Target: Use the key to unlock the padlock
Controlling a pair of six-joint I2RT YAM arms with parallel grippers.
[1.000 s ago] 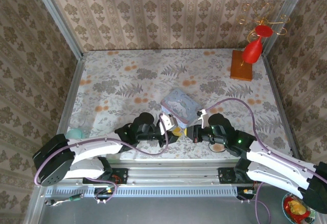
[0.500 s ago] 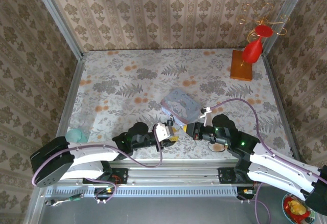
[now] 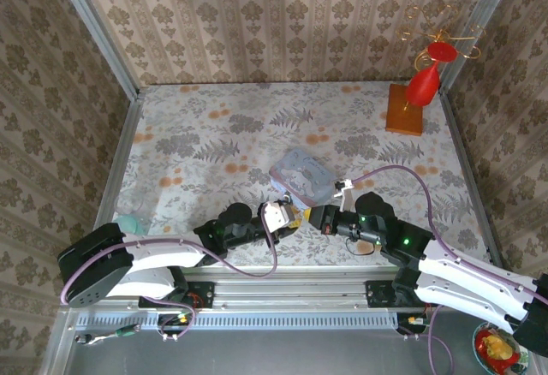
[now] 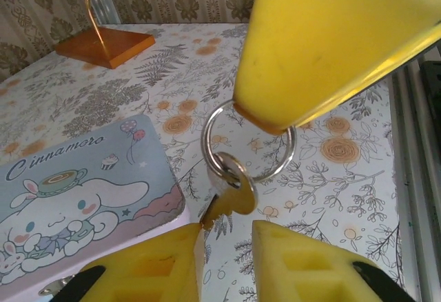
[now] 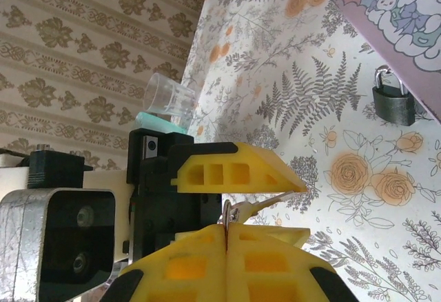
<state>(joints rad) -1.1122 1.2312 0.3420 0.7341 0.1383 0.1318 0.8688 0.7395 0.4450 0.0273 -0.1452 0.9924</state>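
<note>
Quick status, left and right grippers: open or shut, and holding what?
Left gripper: open, not clamping the key whose tip sits at its fingers.
Right gripper: shut on the key ring, key hanging from it.

A pale blue cartoon tin (image 3: 301, 175) lies mid-table on the floral table (image 3: 197, 135), with an orange wooden stand (image 3: 404, 110) holding a red ornament (image 3: 424, 84) far right.

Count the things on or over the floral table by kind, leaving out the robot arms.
Padlock: 1
Key: 1
Key ring: 1
Tin box: 1
Clear cup with teal base: 1
Wire stand on wooden base: 1
Red ornament: 1
Total: 7
</note>
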